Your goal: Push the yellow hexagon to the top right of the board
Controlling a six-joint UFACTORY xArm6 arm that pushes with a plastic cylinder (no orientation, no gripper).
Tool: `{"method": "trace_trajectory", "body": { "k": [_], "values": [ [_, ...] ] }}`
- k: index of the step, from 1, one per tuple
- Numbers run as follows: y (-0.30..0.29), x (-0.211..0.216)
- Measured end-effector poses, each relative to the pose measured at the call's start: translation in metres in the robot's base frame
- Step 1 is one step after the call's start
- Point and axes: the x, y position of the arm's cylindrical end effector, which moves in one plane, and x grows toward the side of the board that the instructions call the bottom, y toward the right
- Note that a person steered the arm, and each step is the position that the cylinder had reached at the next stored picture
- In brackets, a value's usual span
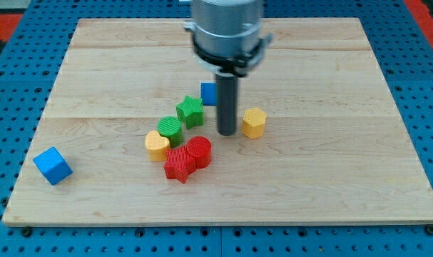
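The yellow hexagon stands on the wooden board a little right of centre. My tip is down on the board just to the hexagon's left, a small gap apart from it. The dark rod rises from the tip to the arm's grey body at the view's top and hides part of a blue block behind it.
A green star, a green round block, a yellow heart, a red star and a red round block cluster left of the tip. A blue cube lies near the lower left corner.
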Motion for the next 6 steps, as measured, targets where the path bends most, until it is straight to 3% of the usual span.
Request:
{"method": "trace_trajectory", "body": {
  "k": [2,3,4,6],
  "values": [
    [0.077,-0.027],
    [0.081,-0.046],
    [0.098,-0.024],
    [0.135,-0.115]
  ]
}}
